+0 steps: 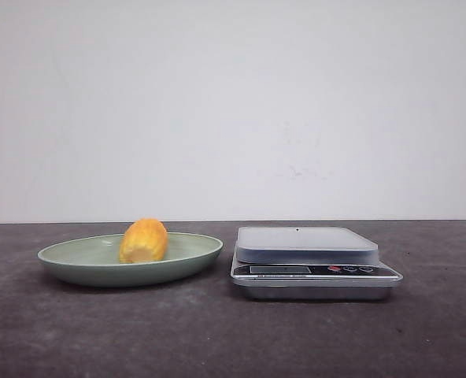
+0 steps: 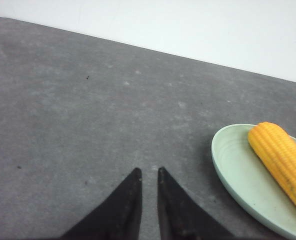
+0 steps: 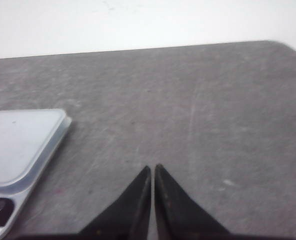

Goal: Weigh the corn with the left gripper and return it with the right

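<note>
My left claw hangs over bare tabletop, its two pointed fingers drawn almost together with only a thin slit between them, grasping nothing. My right claw is clenched too, tips all but touching, empty, with the corner of the scale off to one side of it.

The corn lies in the pale green plate, ahead of my left claw and off to its side, well clear of the fingers. In the front view the corn rests inside the plate, and the scale stands just beside the plate, its platform bare.

The job has not begun, I judge: the first step is for me to spread my left fingers and reach over the plate's rim.

To do that well, I should open wide before I travel, come down from above so I do not knock the rim, and close across the cob's round girth, not along its length. Kernel rows are slick and the cob can roll on the dish's curve, so I would centre on its middle and squeeze gently.

Its long axis lies flat in the plate, running slantwise away from my left claw; the rounded end nearer the plate's far rim points away from me, the other end runs out of my wrist view. From the front it is seen nearly end-on.
</note>
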Motion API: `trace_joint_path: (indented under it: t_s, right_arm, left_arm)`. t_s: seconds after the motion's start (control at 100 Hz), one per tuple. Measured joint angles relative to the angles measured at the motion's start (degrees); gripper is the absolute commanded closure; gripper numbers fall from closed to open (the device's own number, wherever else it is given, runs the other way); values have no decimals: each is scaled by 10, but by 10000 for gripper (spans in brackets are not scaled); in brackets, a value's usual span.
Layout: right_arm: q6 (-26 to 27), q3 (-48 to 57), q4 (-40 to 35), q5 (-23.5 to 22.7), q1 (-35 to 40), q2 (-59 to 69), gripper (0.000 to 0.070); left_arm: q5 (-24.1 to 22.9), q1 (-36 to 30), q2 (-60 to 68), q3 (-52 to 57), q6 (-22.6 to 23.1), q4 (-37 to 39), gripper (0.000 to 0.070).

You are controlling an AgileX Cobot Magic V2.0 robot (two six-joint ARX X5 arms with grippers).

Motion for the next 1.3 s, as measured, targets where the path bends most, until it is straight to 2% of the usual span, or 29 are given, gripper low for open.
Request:
trace_joint_path:
  t_s: [0.15,0.32,0.35,0.38,0.43,0.44,0.47,0.51,0.6,0.83,0.99,1.3]
  right_arm:
    - [41,83,-19,3,0,28,699]
    - [56,191,-64,3,0,117,696]
    - [56,208,-73,-1,0,135,677]
    - [56,225,-77,-5,0,151,626]
    - [56,253,-78,-18,0,175,491]
    - [56,259,-79,-21,0,180,436]
    - [56,276,-80,-26,0,192,339]
    - [56,298,-82,-31,1,205,278]
    - [51,338,-86,-33,7,226,279]
    - [32,389,-107,-33,28,265,279]
    - [29,404,-116,-33,38,273,279]
    - [10,424,-150,-44,46,278,270]
  left_arm:
    - [13,-9,13,46,-33,3,688]
    - [14,-9,87,148,-57,10,675]
    - [17,-9,107,167,-57,8,624]
    - [25,-9,127,185,-56,5,520]
    - [43,-9,160,219,-54,2,331]
    - [47,-9,166,226,-54,2,302]
    - [58,-9,185,248,-52,2,252]
    - [74,-9,210,279,-52,-5,257]
    - [99,-9,257,354,-49,-35,265]
    - [116,-10,346,480,-39,-108,265]
    - [119,-29,393,524,-34,-160,265]
    - [119,-119,477,530,-31,-157,264]
